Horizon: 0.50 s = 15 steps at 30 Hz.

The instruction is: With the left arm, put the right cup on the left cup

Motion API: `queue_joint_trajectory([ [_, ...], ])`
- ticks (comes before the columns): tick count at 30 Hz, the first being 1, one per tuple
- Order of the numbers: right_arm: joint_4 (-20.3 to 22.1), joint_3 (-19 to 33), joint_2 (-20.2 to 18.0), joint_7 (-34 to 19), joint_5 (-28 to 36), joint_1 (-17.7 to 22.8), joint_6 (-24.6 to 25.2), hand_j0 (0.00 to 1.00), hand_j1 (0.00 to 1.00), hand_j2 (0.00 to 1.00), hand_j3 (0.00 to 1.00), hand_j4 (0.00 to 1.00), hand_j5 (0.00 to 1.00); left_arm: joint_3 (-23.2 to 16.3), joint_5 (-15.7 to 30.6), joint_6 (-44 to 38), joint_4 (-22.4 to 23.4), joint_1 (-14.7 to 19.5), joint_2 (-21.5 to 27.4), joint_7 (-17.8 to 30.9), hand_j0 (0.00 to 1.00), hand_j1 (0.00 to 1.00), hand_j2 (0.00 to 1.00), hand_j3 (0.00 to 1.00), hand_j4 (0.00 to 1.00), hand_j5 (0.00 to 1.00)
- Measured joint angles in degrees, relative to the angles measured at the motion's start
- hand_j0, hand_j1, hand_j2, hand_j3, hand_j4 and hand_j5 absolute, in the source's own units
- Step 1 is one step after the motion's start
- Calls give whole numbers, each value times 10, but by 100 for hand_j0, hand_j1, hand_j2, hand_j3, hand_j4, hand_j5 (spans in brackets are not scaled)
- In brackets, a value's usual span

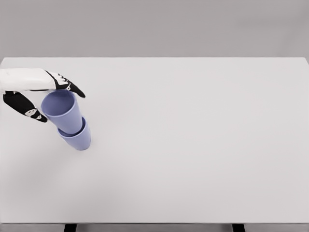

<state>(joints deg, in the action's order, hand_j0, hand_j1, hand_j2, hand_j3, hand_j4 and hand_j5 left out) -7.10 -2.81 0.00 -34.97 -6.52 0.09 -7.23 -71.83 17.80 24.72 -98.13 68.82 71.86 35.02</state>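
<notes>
lavender cups nested at the table's left

head view: two smooth, matte lavender cups, tapered and unmarked, sit near the left side of the plain white table (193, 145). the upper cup (62, 111) is nested, tilted, inside the lower cup (77, 137). the left hand (34, 94), white with black fingers, has its fingers spread around the upper cup's rim; whether they grip it i cannot tell.

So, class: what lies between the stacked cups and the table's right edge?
Nothing. In the head view, the table is bare from the upper cup, nested in the lower cup beside the left hand, to that edge.
</notes>
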Motion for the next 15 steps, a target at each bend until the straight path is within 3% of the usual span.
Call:
queue_joint_trajectory([
  [5, 0, 0, 0, 0, 0, 0, 0, 100, 100, 100, 100, 100, 100, 1, 4, 0, -1, 4, 0, 0, 100, 100, 100, 100, 100, 100],
  [10, 0, 0, 0, 0, 0, 0, 0, 100, 100, 100, 100, 100, 100, 27, 89, 10, -22, 66, 1, 0, 100, 100, 100, 100, 100, 100],
  [15, 0, 0, 0, 0, 0, 0, 0, 100, 100, 100, 100, 100, 100, 38, 156, 23, -28, 47, -85, 0, 100, 100, 100, 100, 100, 100],
])
